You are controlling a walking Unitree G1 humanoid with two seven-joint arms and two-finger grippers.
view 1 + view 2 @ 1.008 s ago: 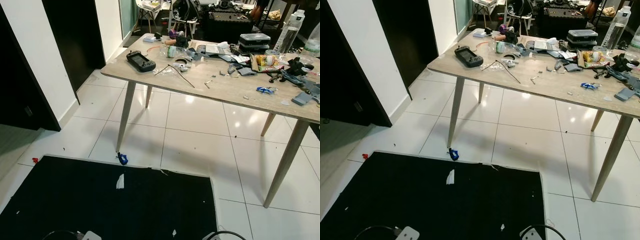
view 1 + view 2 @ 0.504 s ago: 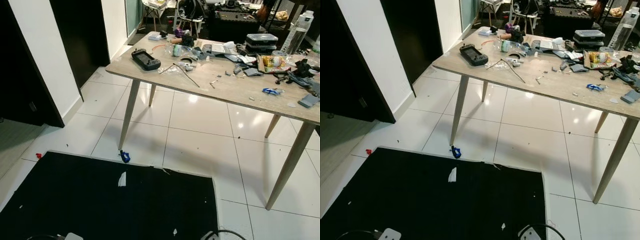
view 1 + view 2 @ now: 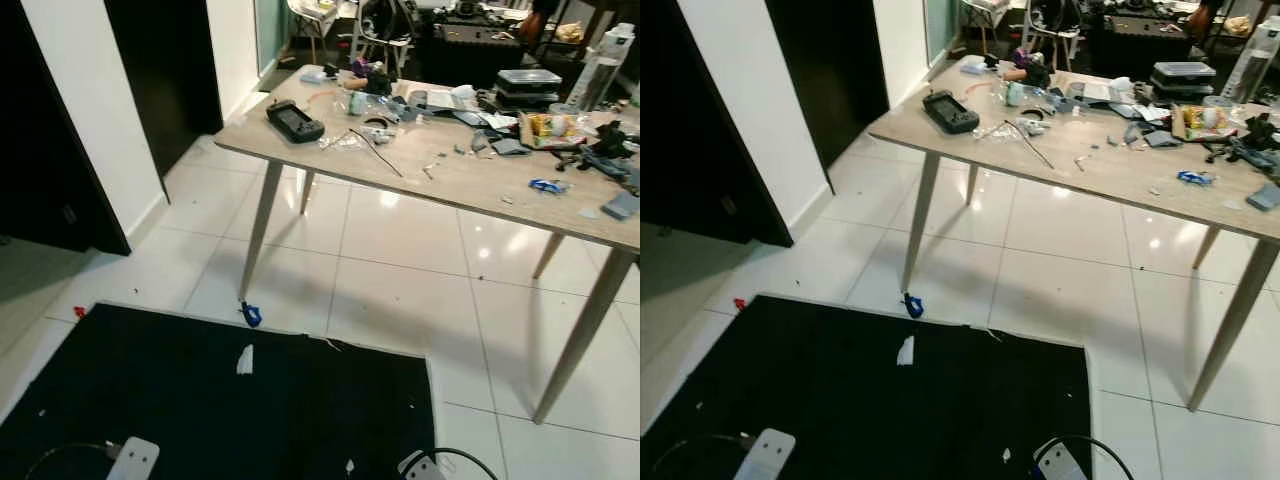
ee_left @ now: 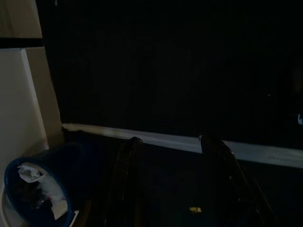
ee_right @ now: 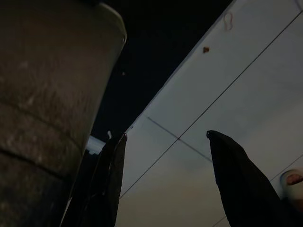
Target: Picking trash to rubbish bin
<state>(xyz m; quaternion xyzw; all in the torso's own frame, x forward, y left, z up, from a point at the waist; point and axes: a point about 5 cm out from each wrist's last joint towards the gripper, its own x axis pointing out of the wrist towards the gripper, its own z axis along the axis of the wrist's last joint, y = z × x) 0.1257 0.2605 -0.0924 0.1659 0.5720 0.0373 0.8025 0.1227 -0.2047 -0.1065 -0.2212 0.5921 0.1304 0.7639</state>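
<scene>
From the head camera, a long light-wood desk (image 3: 470,185) on slanted legs stands on glossy white floor tiles (image 3: 400,290), its top strewn with clutter: a black handheld game controller (image 3: 294,120) near the left end, a thin dark rod (image 3: 377,152) lying diagonally just beside it, and a small blue wrapper (image 3: 548,185) further right. In front lies a black floor mat (image 3: 200,410); a torn white scrap of paper (image 3: 244,360) rests on it, and a small blue piece of litter (image 3: 249,315) sits on the tiles at the mat's far edge, close to the desk's nearest leg. A tiny red bit (image 3: 79,312) lies on the tiles off the mat's left corner. The left wrist camera is very dark: the left gripper (image 4: 173,142) hangs with its two black fingers apart and empty, and a round blue rubbish bin (image 4: 35,189) holding crumpled white paper stands near a pale wall. The right wrist camera shows the right gripper (image 5: 165,137) with fingers spread wide, holding nothing, above the white tiles.
</scene>
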